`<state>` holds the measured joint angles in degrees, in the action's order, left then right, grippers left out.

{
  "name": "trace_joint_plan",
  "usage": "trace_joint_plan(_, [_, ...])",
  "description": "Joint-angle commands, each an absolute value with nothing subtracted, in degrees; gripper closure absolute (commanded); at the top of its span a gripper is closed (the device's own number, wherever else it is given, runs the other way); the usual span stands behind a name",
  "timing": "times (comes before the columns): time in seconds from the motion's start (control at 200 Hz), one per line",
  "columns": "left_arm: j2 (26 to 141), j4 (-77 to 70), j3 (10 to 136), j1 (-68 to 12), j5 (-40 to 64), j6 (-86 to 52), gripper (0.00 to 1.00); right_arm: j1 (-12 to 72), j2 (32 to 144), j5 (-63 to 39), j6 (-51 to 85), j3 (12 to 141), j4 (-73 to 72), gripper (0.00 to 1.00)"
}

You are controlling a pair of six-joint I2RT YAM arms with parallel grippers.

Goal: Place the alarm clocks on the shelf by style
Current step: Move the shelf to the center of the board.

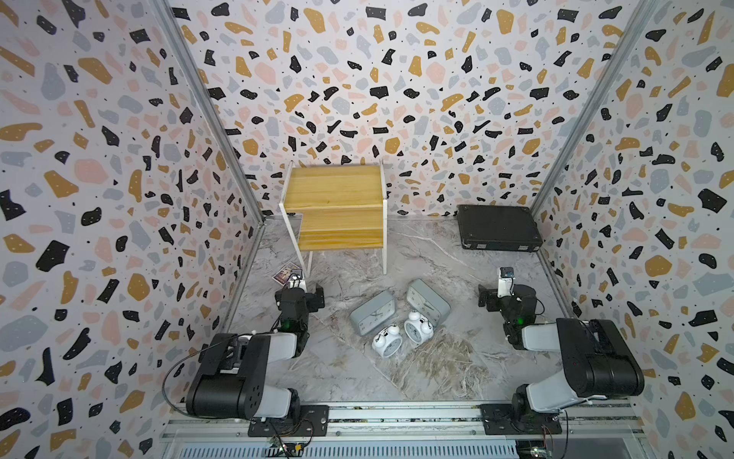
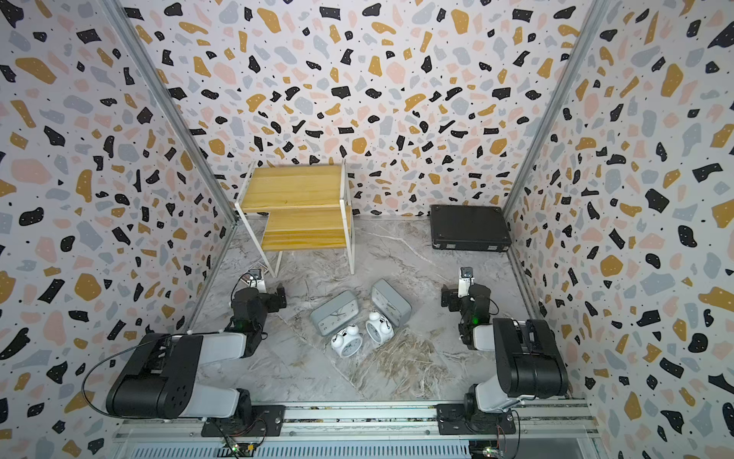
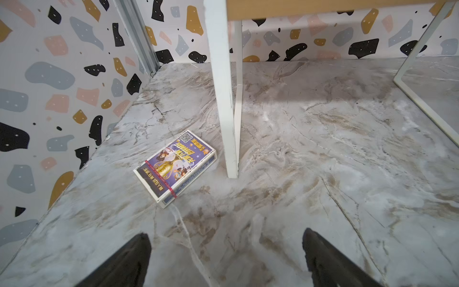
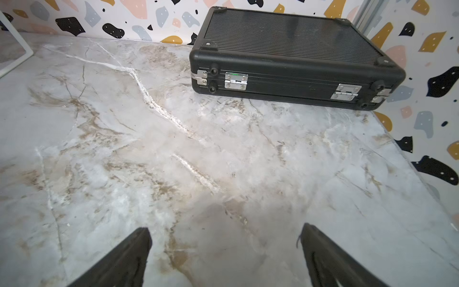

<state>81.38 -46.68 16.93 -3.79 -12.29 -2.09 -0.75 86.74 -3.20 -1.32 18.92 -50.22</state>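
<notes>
Clocks, four in all, sit bunched together on the grey marble-patterned worktop (image 1: 397,254), midway between the two arms and in front of the shelf. Two are grey rounded-rectangular alarm clocks with white faces, one on the left (image 1: 373,312) and one on the right (image 1: 428,302), close together with their faces turned upward. Just in front of them are two smaller white round twin-bell alarm clocks with handles, a left one (image 1: 387,341) and a right one (image 1: 418,328). These two are side by side and near touching, and the right one is up against the right grey clock.

The small two-tier shelf of yellowish wooden boards on a thin white metal frame (image 1: 335,206) stands at the back wall, and both boards are bare. A flat black ribbed case with silver hinges (image 4: 293,49) lies in the back right corner. A small purple printed card box (image 3: 175,165) lies beside the shelf's front left leg.

The left arm (image 1: 292,306) hovers near that leg, and the right arm (image 1: 512,306) is well short of the case. On each arm the jaws are spread wide, with only bare worktop between them and nothing held.
</notes>
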Motion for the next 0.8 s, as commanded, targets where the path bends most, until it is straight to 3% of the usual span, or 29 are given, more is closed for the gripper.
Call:
trace_joint_plan(0.0, [81.6,-48.9,18.3,-3.4,-11.9,-1.6,0.01,-0.9,86.6,-2.8,-1.0,19.7,-51.1,0.0])
trace_joint_plan(0.796, [81.3,-49.8,17.9,-3.4,-14.0,-2.2,0.01,-0.9,85.5,-0.2,0.2,18.8,-52.4,0.01])
